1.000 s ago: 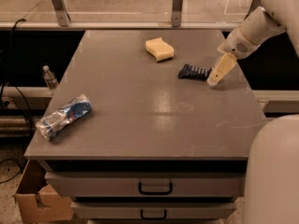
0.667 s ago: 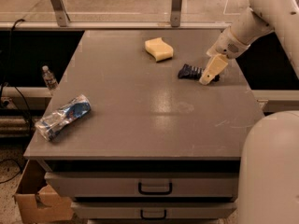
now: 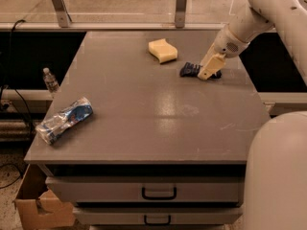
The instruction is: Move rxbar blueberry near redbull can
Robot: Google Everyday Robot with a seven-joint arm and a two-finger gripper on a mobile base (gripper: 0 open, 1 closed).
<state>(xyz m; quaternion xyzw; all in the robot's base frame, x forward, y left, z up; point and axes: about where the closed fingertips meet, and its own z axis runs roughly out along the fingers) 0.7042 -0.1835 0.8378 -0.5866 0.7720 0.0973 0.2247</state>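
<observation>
Progress so far: close to none, judging by the layout. Finds the rxbar blueberry [image 3: 190, 70] flat on the table [image 3: 144, 138], toward the far right edge, near a pale yellow sponge [image 3: 162, 50] but apart from it. Finds the gripper [image 3: 209, 71] down on the bar's right half, covering part of the wrapper and leaving the left flared end exposed. Cannot tell whether clamped on the bar or merely resting over it. Places the redbull can [image 3: 64, 120] on its side, dented, at the near left corner of the same table, well apart from the bar, with almost the whole tabletop between them. Counts the approach as done, or nearly so. Leaves the grasp to confirm or complete, then a lift, a long diagonal carry across the table toward the near left, and a set-down beside the can without knocking it. Notes nothing lying on the bare stretch between the two. Reads as an early stage: reach made, move itself not yet begun.
</observation>
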